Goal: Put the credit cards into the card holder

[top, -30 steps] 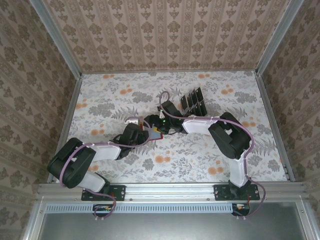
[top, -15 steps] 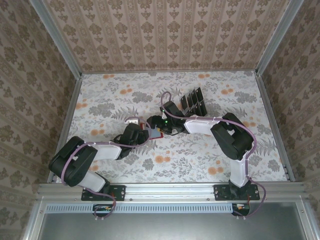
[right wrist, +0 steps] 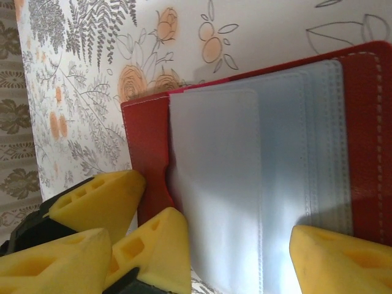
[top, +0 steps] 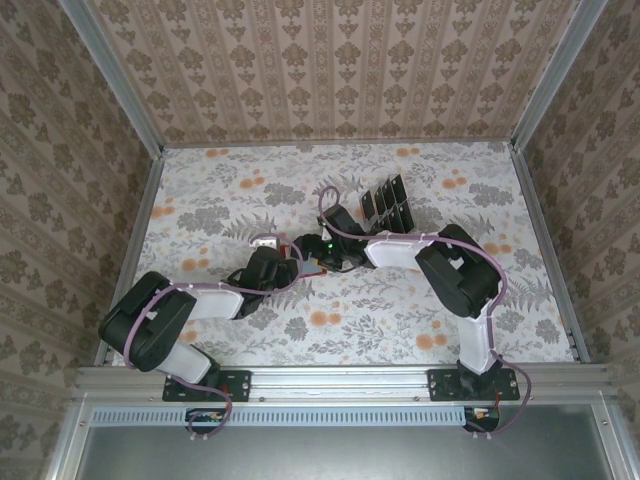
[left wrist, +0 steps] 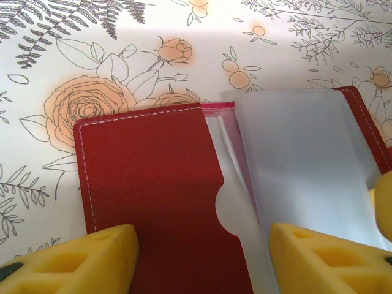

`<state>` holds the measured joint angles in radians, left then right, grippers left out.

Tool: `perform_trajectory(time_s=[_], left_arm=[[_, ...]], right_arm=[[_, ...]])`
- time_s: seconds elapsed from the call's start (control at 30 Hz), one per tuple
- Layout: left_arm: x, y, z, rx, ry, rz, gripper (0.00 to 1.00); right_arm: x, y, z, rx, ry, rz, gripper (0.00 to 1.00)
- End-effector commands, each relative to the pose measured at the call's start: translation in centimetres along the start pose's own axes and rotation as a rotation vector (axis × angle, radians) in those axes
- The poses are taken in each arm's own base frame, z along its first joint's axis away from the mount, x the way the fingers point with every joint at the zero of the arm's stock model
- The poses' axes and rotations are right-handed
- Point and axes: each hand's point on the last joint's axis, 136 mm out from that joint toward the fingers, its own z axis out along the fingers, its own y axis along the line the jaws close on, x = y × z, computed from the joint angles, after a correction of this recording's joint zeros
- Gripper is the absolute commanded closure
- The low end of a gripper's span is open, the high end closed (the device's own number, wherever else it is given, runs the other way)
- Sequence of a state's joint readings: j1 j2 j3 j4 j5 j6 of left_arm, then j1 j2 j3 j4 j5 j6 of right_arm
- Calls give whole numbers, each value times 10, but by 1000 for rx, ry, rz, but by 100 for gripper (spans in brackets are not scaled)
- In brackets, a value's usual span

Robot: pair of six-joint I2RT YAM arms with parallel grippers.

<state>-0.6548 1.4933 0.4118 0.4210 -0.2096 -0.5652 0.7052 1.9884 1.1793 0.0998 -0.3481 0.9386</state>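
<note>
From above, the left gripper (top: 289, 264) and right gripper (top: 320, 255) meet over the wallet (top: 311, 267). The cards (top: 386, 203) stand in a rack (top: 398, 213) just beyond, nearer the right arm. The left wrist view shows the wallet lying open, its long side running across the partly spread fingers (left wrist: 79, 257). In the right wrist view, that gripper is spread wider over the pale pockets (right wrist: 245, 184). Less red shows between the grippers than half a second ago.
</note>
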Motion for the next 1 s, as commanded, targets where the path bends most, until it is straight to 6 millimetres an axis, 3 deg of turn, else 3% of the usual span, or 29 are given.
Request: perform_trajectory(time_s=[0.0,0.27,0.47,0.63,0.97], left_arm=[[75,31,-2,-80,257,16,38],[74,29,-1,-73,255,14,38],[68,25,-4,-55,240,12,36],[59,23,-13,-46,216,13,31],[49,27,-38,-41,168,-4,25]], right_arm=[[3,4,10,-11,24,-5,22],[3,16,13,-45,31,-5,22],[2,29,1,-66,17,-20,22],[0,41,-8,-79,3,-37,22],[3,59,-7,-96,9,-58,22]])
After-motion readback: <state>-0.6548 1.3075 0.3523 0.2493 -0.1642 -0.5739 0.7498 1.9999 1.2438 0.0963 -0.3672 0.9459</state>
